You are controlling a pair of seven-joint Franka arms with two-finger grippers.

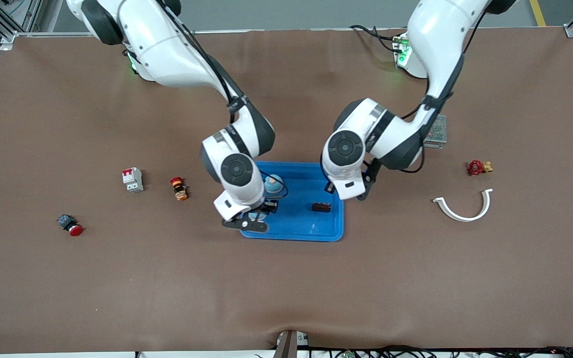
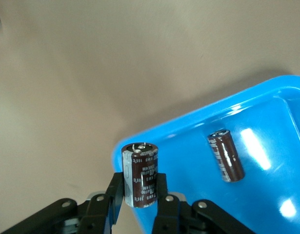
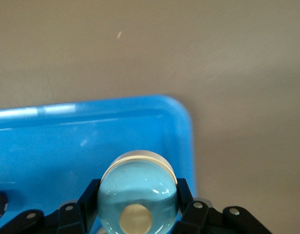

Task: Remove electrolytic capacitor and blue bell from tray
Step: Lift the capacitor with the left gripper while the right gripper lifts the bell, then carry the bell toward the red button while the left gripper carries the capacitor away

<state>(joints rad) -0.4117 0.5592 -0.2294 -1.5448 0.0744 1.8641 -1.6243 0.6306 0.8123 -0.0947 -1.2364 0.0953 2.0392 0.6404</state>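
The blue tray (image 1: 291, 237) lies mid-table. My left gripper (image 2: 140, 184) is shut on a brown electrolytic capacitor (image 2: 140, 168), held upright above the tray's corner (image 2: 189, 122). In the front view this gripper (image 1: 351, 195) hangs over the tray's rim at the left arm's end. A second brown capacitor (image 2: 226, 156) lies flat in the tray (image 1: 321, 207). My right gripper (image 3: 138, 201) is shut on the pale blue bell (image 3: 140, 185) over the tray's corner (image 3: 184, 131) at the right arm's end (image 1: 255, 219). Another pale blue dome (image 1: 273, 184) shows in the tray beside the right wrist.
Toward the right arm's end lie a white circuit breaker (image 1: 132, 179), an orange-red button (image 1: 179, 188) and a red push button (image 1: 70, 224). Toward the left arm's end are a red valve (image 1: 478, 167), a white curved clip (image 1: 463, 206) and a metal mesh box (image 1: 435, 132).
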